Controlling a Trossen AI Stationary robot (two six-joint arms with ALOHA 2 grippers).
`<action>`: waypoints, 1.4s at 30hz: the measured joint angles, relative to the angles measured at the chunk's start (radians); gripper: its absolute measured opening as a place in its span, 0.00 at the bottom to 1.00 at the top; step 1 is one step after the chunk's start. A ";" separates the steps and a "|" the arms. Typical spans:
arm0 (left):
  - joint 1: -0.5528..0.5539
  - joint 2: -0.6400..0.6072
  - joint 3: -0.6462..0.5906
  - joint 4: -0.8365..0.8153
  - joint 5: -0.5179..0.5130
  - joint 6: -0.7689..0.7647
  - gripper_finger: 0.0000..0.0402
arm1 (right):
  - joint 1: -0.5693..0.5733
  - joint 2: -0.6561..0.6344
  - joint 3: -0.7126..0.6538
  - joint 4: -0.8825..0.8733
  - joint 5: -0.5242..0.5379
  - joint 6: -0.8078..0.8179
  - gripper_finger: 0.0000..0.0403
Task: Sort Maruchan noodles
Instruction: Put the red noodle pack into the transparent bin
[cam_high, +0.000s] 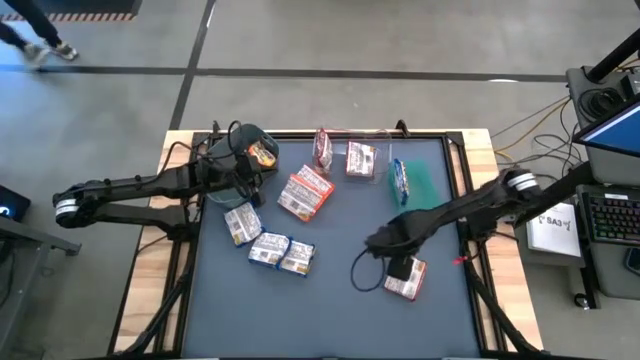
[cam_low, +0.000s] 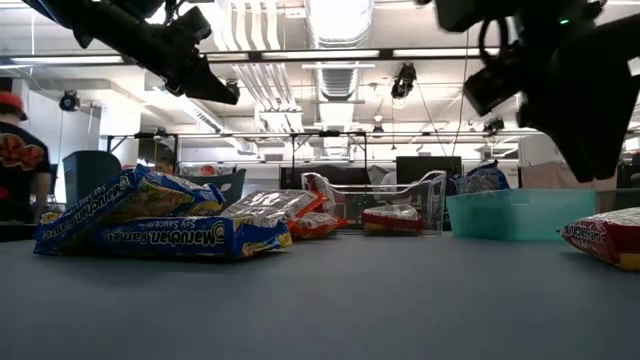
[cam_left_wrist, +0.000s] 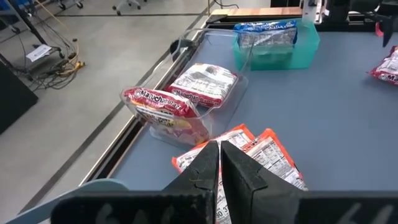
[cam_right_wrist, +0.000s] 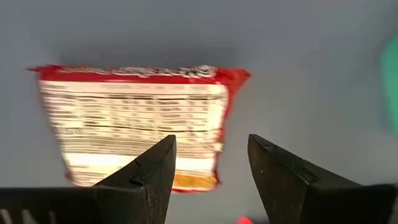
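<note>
Your right end effector (cam_high: 403, 270) hangs directly above a red-wrapped Maruchan packet (cam_right_wrist: 134, 121), fingers spread apart and empty; in the right wrist view the packet lies flat on the surface (cam_high: 330, 310), label side up, just beyond the fingertips. Your left end effector (cam_left_wrist: 219, 163) has its fingers pressed together with nothing visible between them. It sits over the grey bin (cam_high: 243, 152), which holds an orange packet (cam_high: 264, 153). Ahead of it lie two orange-red packets (cam_left_wrist: 255, 152), beyond those a clear bin (cam_left_wrist: 186, 102) with two maroon-and-white packets (cam_left_wrist: 186, 99), and farther off a green bin (cam_left_wrist: 277, 46) with a blue-and-white packet (cam_left_wrist: 264, 31).

Handling assessment: the packet under the right end effector is judged light, with a thin, slick, crinkly wrapper over a brittle noodle block. Take hold across its short width near the middle, so the fingers bear on the block and not on the loose sealed ends. Close gently; hard pressure could crack the contents.

Visibility findings: the packet's far end is blurred in the right wrist view. In the high view the right arm covers part of it. Three blue-and-white packets (cam_high: 268, 245) lie below the left end effector's position; in the low view they overlap, so their edges are hard to separate.
</note>
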 joint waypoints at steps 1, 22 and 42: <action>0.000 0.000 0.000 0.000 0.000 0.000 0.00 | 0.000 -0.038 -0.037 0.047 -0.005 0.021 0.46; 0.000 0.000 -0.007 0.004 0.000 -0.031 0.00 | 0.000 -0.328 -0.459 0.463 -0.010 0.196 0.46; -0.001 0.000 -0.011 0.104 0.028 -0.125 0.00 | 0.000 -0.324 -0.531 0.603 -0.016 0.182 0.09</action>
